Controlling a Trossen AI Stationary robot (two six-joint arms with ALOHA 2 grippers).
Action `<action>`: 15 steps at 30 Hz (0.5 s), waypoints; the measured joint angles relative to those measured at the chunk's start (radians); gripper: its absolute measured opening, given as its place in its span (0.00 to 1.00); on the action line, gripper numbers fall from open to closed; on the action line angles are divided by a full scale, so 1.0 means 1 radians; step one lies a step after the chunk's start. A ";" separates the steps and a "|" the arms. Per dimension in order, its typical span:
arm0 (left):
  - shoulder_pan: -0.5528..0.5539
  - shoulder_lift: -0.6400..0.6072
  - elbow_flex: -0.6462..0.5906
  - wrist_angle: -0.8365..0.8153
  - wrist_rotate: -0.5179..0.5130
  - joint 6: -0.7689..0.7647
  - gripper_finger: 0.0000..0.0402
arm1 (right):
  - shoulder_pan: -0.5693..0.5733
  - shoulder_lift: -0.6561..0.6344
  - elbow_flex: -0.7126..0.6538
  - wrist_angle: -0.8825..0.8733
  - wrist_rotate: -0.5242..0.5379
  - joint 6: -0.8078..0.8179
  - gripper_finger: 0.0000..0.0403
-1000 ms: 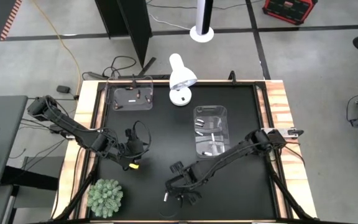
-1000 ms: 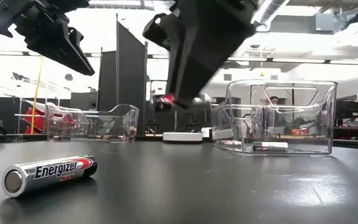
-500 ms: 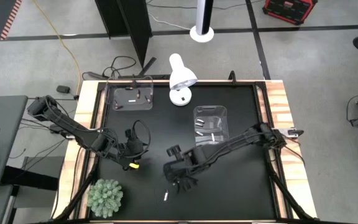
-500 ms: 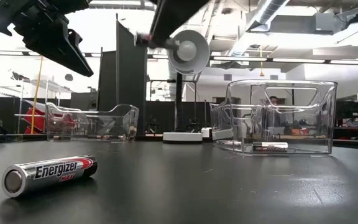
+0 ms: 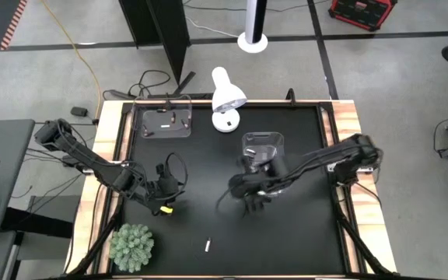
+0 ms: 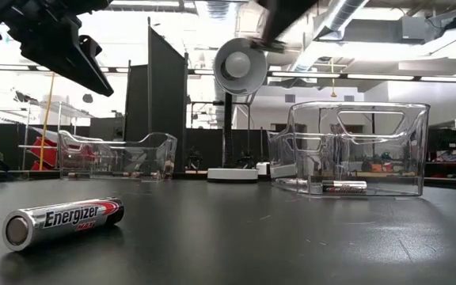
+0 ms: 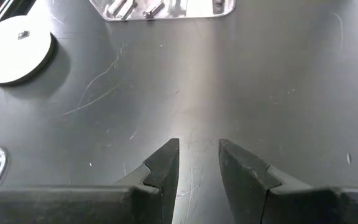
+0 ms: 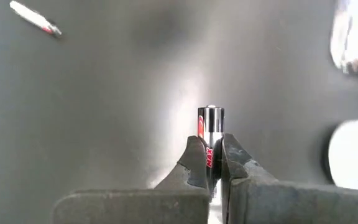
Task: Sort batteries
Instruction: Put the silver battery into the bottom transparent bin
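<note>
Right pincer (image 8: 209, 163) is clamped on a silver-and-red battery (image 8: 209, 134), carried above the tabletop (image 5: 201, 167) beside the clear bin (image 5: 264, 148). Next comes lining up over that bin and releasing.

Left pincer (image 7: 197, 163) waits, part open, empty.

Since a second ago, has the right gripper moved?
Yes. In the high view the right gripper, shut on a battery, has gone from the table's near edge up toward the clear bin, leaving the loose battery behind.
</note>
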 joint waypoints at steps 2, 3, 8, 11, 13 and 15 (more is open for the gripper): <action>-0.003 0.000 0.000 0.000 -0.001 -0.002 0.27 | -0.019 -0.076 -0.084 -0.004 0.004 0.042 0.01; -0.004 0.000 0.000 0.001 -0.001 -0.003 0.27 | -0.030 -0.116 -0.128 -0.003 0.005 0.065 0.01; -0.005 0.003 0.000 0.008 0.009 -0.004 0.27 | -0.084 -0.298 -0.319 -0.008 0.004 0.166 0.01; -0.005 0.015 0.000 0.024 0.042 -0.004 0.27 | -0.121 -0.365 -0.416 -0.011 -0.031 0.191 0.01; -0.005 0.029 0.000 0.046 0.064 0.006 0.27 | -0.151 -0.388 -0.467 -0.005 -0.085 0.191 0.01; -0.005 0.049 0.000 0.071 0.087 0.025 0.27 | -0.184 -0.393 -0.505 -0.004 -0.155 0.188 0.01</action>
